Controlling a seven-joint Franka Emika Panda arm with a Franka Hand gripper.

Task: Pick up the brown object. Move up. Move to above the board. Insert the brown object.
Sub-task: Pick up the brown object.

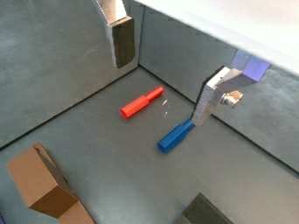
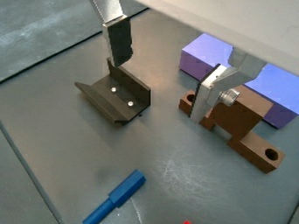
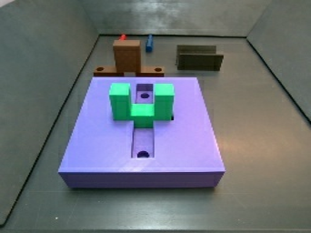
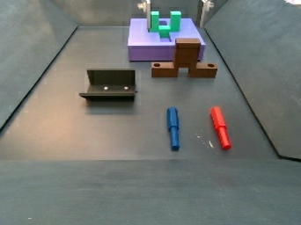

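Brown object [image 2: 239, 125] sits ungrasped on the floor just beside the board [image 3: 144, 136], with the gripper [image 2: 170, 61] spread above it, so every step remains.

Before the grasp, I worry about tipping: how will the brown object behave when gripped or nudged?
The brown object looks like solid wood, so probably stiff. Its flat bar lies on the floor, so rolling seems unlikely, though a high nudge on the upright part might tip it. Flat faces should suit the open gripper hovering beside it.
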